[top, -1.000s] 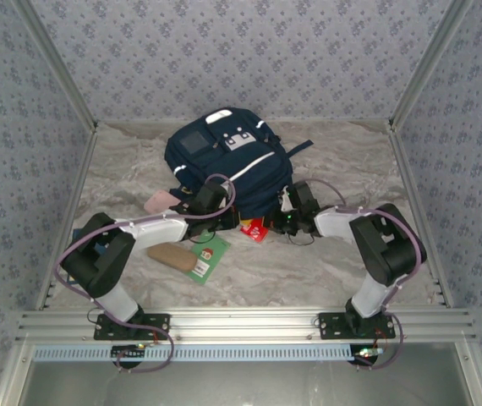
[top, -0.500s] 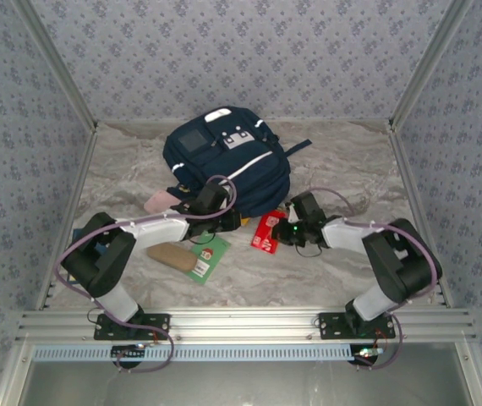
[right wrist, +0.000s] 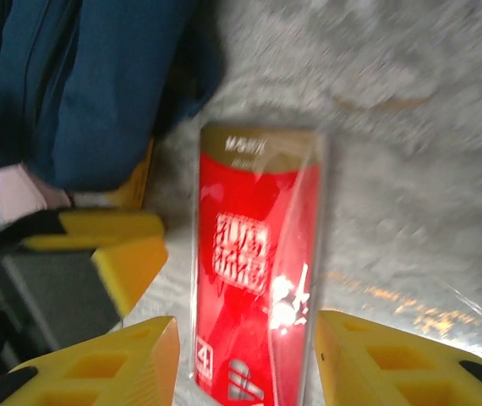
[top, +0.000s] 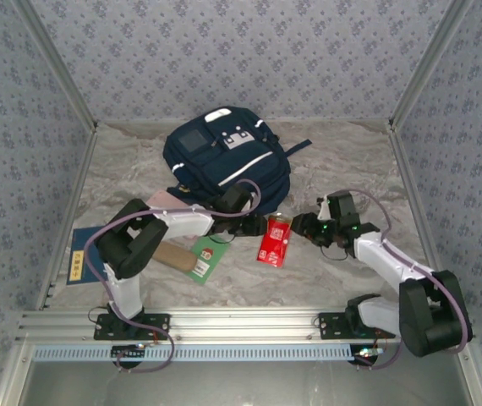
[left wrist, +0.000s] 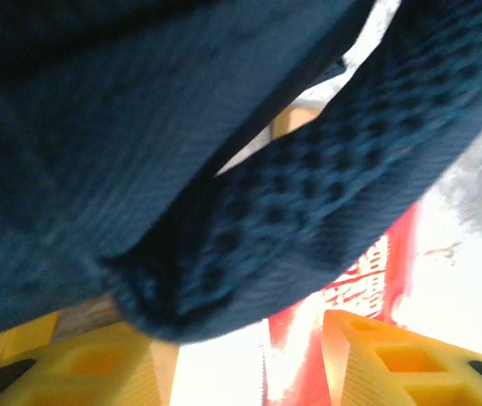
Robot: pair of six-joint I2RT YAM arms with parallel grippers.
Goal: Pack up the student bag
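Bearing the student bag (top: 224, 156), marbled tabletop (top: 351, 161)

Nothing is reading out plainly anywhere. In the right wrist view the red packet (right wrist: 258, 279) is carrying a block of white characters down its middle, too blurred to make out. A gold band across its top is bearing a line of small pale characters, equally unreadable. Near its lower left corner a small white box is showing what looks like a 4, with a white logo mark just beside it. In the left wrist view the packet (left wrist: 376, 271) is showing smeared white characters. From above, the green card (top: 207, 256) is carrying a small red-and-white picture, and the blue booklet (top: 79, 264) a yellow label. The bag (top: 224, 165) is showing dark marks on its grey-white patch (top: 239, 138). All of these are too small to read.
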